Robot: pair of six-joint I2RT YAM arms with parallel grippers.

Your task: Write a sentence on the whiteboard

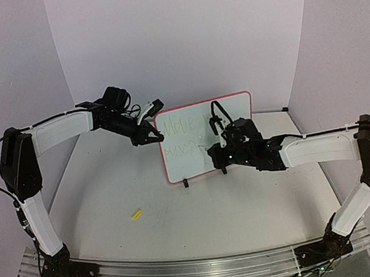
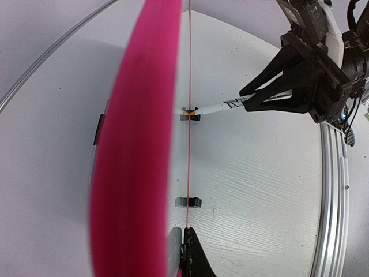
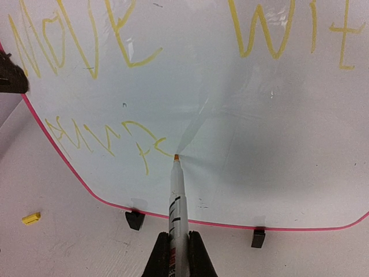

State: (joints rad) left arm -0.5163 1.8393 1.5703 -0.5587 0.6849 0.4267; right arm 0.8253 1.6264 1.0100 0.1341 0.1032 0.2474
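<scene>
The whiteboard (image 1: 198, 165) is stood upright on the desk (image 1: 104, 186), near the middle. Its left edge is clamped by the left gripper (image 1: 157, 139). A marker (image 3: 176, 199) is held firmly by the right gripper (image 3: 176, 245), and its tip is touching the board at the end of the lower line of the yellow sentence (image 1: 182, 124). A small yellow piece (image 1: 136, 215) is seen on the desk.

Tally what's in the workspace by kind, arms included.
whiteboard: 1
marker: 1
small yellow piece: 1
arms: 2, left gripper and right gripper
Total: 5
</scene>
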